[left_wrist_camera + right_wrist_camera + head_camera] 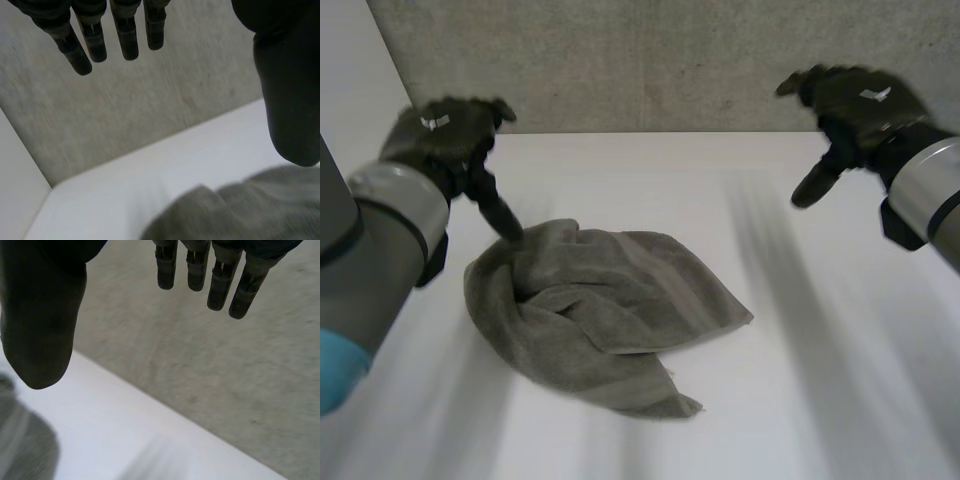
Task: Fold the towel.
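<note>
Towel (600,310) lies crumpled on the bench (820,400), long axis ten to four o'clock, open left hand (440,140) at its ten o'clock edge, open right hand (860,105) well apart at two o'clock.

On the white worktop (840,340) lies a grey towel (605,310), crumpled in a loose heap, a little left of the middle. One corner points toward the near edge.

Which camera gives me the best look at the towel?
The head view: the whole grey towel lies crumpled on the white table. The left wrist view catches one bunched edge; the right wrist view, a small corner.
</note>
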`<state>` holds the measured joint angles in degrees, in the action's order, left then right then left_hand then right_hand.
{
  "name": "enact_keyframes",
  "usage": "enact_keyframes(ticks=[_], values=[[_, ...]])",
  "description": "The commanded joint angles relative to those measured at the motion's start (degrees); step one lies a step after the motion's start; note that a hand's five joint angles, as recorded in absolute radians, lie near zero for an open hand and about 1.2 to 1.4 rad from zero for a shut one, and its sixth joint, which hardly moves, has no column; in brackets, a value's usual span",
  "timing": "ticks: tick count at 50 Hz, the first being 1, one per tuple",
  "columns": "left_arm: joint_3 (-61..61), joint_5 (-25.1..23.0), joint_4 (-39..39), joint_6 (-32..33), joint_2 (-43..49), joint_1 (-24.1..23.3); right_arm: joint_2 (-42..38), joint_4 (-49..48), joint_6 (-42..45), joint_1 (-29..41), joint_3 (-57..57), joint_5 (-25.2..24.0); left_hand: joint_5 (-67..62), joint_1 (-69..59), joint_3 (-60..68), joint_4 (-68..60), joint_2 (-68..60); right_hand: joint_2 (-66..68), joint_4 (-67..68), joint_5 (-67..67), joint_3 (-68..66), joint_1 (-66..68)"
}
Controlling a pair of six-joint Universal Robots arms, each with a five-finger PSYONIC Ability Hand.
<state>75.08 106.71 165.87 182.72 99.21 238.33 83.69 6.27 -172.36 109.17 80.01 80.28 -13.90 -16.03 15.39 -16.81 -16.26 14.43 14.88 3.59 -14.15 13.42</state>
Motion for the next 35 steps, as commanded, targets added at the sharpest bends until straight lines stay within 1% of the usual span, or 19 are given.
enact_keyframes(ticks=[1,3,4,7,9,12,13,14,15,17,18,20,24,26,29,31,32,34,35], values=[[12.7,-1.1,3.3,-1.0,-1.8,-0.6,-6.6,1.3,8.5,3.2,1.7,-7.6,12.7,4.8,-4.2,5.6,5.0,-4.4,-4.9,-3.6,4.2,-3.4],[15.9,-1.8,4.3,-1.0,-2.2,-0.7,-11.0,1.5,11.9,6.7,2.1,-9.1,12.7,4.8,-4.2,5.6,5.0,-4.4,-4.9,-3.6,4.2,-3.4],[15.9,-1.9,4.3,-1.0,-2.2,-0.7,-11.0,1.5,12.0,6.7,2.1,-9.1,12.7,4.8,-4.2,5.6,5.0,-4.4,-4.9,-3.6,4.2,-3.4],[22.5,-4.2,7.4,-0.9,-2.8,-0.8,-15.0,1.4,12.8,10.3,2.0,-9.2,12.7,4.8,-4.2,5.6,5.0,-4.4,-4.9,-3.6,4.2,-3.4],[28.2,-6.7,12.1,-0.7,-3.4,-1.4,-16.9,1.3,12.7,11.6,2.0,-9.3,12.7,4.8,-4.2,5.6,5.0,-4.4,-4.9,-3.6,4.2,-3.4],[30.6,-7.3,14.7,-0.6,-3.5,-1.6,-20.2,0.8,12.2,13.3,2.3,-9.5,12.7,4.8,-4.2,5.6,5.0,-4.4,-4.9,-3.6,4.2,-3.4],[32.4,-7.6,17.4,-0.4,-3.3,-1.8,-20.2,0.8,12.2,13.3,2.3,-9.5,12.7,4.8,-4.2,5.6,5.0,-4.4,-4.9,-3.6,4.2,-3.4],[34.0,-7.6,20.1,-0.2,-2.8,-1.8,-22.1,0.4,11.9,14.0,2.3,-9.6,12.2,4.3,-3.7,5.1,4.5,-4.4,-4.9,-3.6,4.2,-3.4],[34.0,-7.6,20.1,-0.2,-2.8,-1.8,-24.3,-1.0,11.2,15.3,2.1,-9.4,12.2,4.3,-3.7,5.1,4.5,-4.4,-4.9,-3.6,4.2,-3.4],[35.9,-7.6,24.0,0.4,-2.3,-1.9,-25.5,-2.5,10.6,16.2,2.1,-9.3,11.5,3.6,-3.0,4.4,3.9,-4.0,-4.5,-3.2,3.8,-3.0],[35.9,-7.6,24.1,0.4,-2.3,-1.9,-25.5,-2.5,10.6,16.2,2.1,-9.3,11.5,3.6,-3.0,4.4,3.9,-4.0,-4.5,-3.2,3.7,-3.0],[37.0,-7.7,26.8,1.2,-0.5,-1.9,-27.1,-4.7,9.8,17.1,2.1,-8.1,11.3,3.5,-2.8,4.2,3.7,1.7,1.2,2.5,-2.0,2.7],[37.0,-7.6,28.4,2.1,2.5,-1.9,-28.6,-5.9,9.6,17.4,1.7,-6.1,11.2,3.3,-2.7,4.1,3.5,8.6,8.2,9.4,-8.9,9.6],[36.7,-7.6,29.0,2.5,4.1,-2.0,-29.5,-6.6,9.6,17.8,1.2,-3.9,10.5,2.6,-2.0,3.4,2.8,14.1,13.7,15.0,-14.4,15.1],[36.1,-7.5,29.4,3.2,7.6,-2.3,-29.8,-7.0,9.6,17.8,1.0,-3.1,10.2,2.3,-1.6,3.1,2.5,17.4,16.9,18.2,-17.6,18.4],[35.1,-7.4,29.3,3.6,10.6,-2.7,-30.5,-8.2,9.6,17.8,0.8,-2.1,8.5,0.6,0.0,1.4,0.8,31.4,30.9,32.2,-31.7,32.4],[35.1,-7.4,29.3,3.6,10.7,-2.7,-30.5,-8.2,9.6,17.8,0.8,-2.1,8.5,0.6,0.0,1.4,0.8,31.5,31.0,32.3,-31.8,32.5],[34.8,-7.2,29.2,3.7,11.7,-2.9,-30.7,-10.0,9.5,17.6,0.8,-0.8,8.3,0.4,0.2,1.2,0.7,50.6,50.1,51.4,-50.8,51.6],[34.7,-7.1,29.2,3.7,12.4,-3.1,-30.7,-10.0,9.5,17.6,0.8,-0.8,8.3,0.4,0.2,1.2,0.7,50.7,50.2,51.5,-50.9,51.7]])
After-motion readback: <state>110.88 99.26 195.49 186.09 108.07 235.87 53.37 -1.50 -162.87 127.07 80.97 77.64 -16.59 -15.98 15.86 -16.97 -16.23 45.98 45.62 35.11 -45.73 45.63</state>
